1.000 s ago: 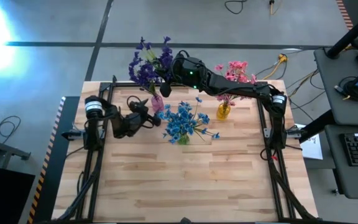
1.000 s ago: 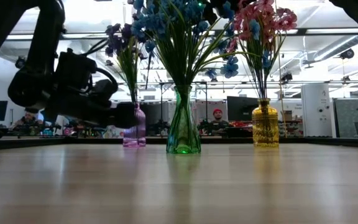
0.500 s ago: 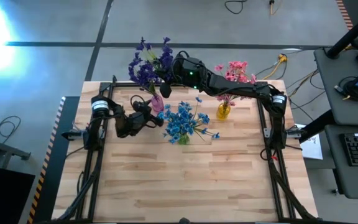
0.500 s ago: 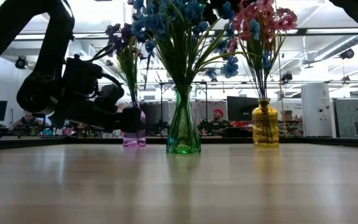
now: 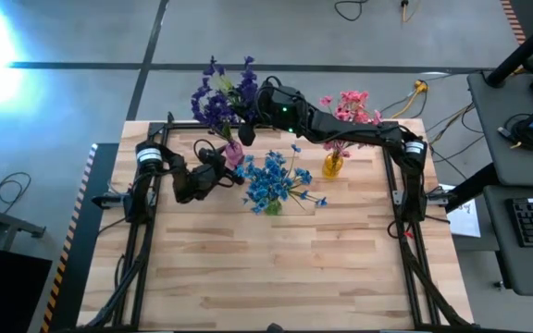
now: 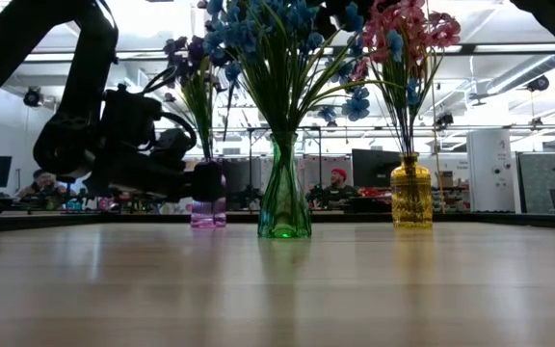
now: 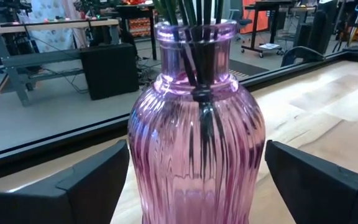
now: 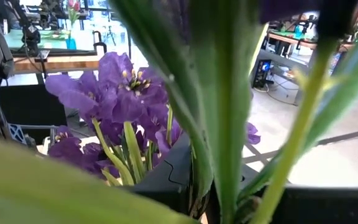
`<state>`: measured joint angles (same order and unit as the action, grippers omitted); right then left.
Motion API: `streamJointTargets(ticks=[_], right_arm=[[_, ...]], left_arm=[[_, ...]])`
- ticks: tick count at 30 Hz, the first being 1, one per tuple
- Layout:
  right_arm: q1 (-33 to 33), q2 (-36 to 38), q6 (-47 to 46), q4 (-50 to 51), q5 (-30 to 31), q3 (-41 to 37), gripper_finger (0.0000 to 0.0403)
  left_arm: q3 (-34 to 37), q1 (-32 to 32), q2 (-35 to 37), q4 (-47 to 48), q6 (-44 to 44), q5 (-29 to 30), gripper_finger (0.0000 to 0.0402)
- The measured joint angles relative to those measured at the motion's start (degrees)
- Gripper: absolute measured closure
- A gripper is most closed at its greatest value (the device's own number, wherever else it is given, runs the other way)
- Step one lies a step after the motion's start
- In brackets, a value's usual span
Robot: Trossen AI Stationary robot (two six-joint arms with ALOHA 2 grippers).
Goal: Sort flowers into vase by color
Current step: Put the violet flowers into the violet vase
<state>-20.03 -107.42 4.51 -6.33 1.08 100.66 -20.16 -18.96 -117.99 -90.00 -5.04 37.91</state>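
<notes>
Three glass vases stand near the table's far edge. The purple vase [image 5: 234,154] holds purple flowers [image 5: 220,97], the green vase [image 6: 284,198] blue flowers [image 5: 271,180], and the yellow vase [image 6: 411,193] pink flowers [image 5: 352,106]. My left gripper [image 7: 196,155] is open and level. Its fingers stand on either side of the purple vase's belly [image 7: 197,143]; I cannot tell whether they touch it. My right gripper [image 5: 245,134] is up among the purple flowers [image 8: 123,93] above that vase, shut on a green stem. My right gripper is shut on a green stem [image 8: 224,168] of the purple flowers, well above the purple vase's mouth. It comes in level from the table's right side, across the stem. The stem stands upright. Leaves close to the camera hide the exact place of contact.
The green vase [image 5: 273,208] stands just right of my left gripper, and the yellow vase [image 5: 332,165] farther right under my right arm. The near half of the wooden table [image 5: 276,268] is bare boards. A black frame rail [image 5: 142,250] runs along each side.
My left gripper has crept a little toward the table's right, farther around the purple vase, and has stayed open. In the low view it now covers more of the vase. The vases and flowers have not moved.
</notes>
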Motion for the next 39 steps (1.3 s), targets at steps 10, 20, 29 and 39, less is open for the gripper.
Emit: streamJointTargets(ticks=[10, 20, 29, 39], right_arm=[[-0.11, -0.87, -1.07, -0.24, -0.19, -0.04, 0.0390], [-0.15, -0.94, -3.17, -0.20, -1.66, -0.09, 0.0390], [0.16, -0.94, -3.87, -2.18, -1.53, -0.09, 0.0390], [1.62, -3.52, -3.91, -3.15, 3.30, -0.09, 0.0390]], left_arm=[[-0.02, -0.44, 0.00, 0.00, 0.00, 0.00, 0.0074], [0.02, -0.44, 0.00, 0.51, 0.02, -0.02, 0.0105], [0.02, -0.44, 0.00, 0.74, 0.00, 0.00, 0.0131], [0.02, -0.44, 0.00, 0.93, -0.02, 0.00, 0.0134]])
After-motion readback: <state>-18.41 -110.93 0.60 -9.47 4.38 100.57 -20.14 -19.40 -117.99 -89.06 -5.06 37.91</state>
